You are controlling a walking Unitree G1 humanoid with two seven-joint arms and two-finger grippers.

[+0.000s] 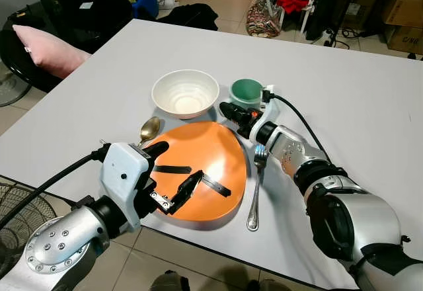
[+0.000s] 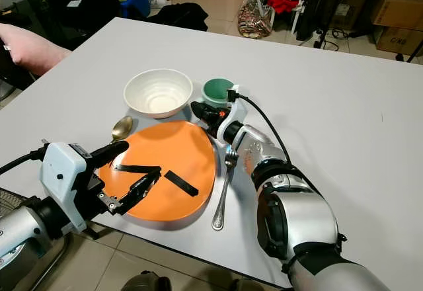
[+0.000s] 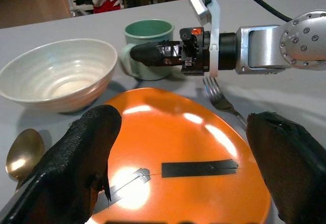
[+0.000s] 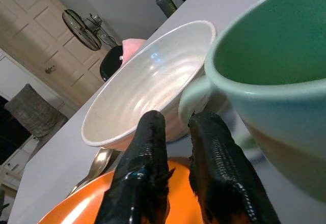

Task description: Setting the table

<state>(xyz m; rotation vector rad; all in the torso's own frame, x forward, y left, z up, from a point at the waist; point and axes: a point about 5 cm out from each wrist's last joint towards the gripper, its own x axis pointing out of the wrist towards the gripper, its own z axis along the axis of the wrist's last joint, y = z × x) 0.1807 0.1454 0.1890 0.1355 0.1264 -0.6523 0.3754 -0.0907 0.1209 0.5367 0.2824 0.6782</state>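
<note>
An orange plate (image 1: 205,152) with black tape strips lies near the front edge of the white table (image 1: 350,92). Behind it stand a white bowl (image 1: 185,92) and a green mug (image 1: 246,91). A gold spoon (image 1: 149,129) lies to the plate's left and a silver fork (image 1: 256,185) to its right. My left gripper (image 1: 173,168) hovers open over the plate's near-left part, holding nothing. My right gripper (image 1: 228,111) is low between the plate's far rim and the mug. Its fingers (image 4: 153,147) are slightly open, and their tips sit just short of the mug's handle (image 4: 196,99).
A pink cushion (image 1: 46,49) rests on a dark chair off the table's left side. A fan (image 1: 20,218) stands on the floor at the near left. Bags (image 1: 264,13) and boxes (image 1: 403,13) crowd the floor beyond the far edge.
</note>
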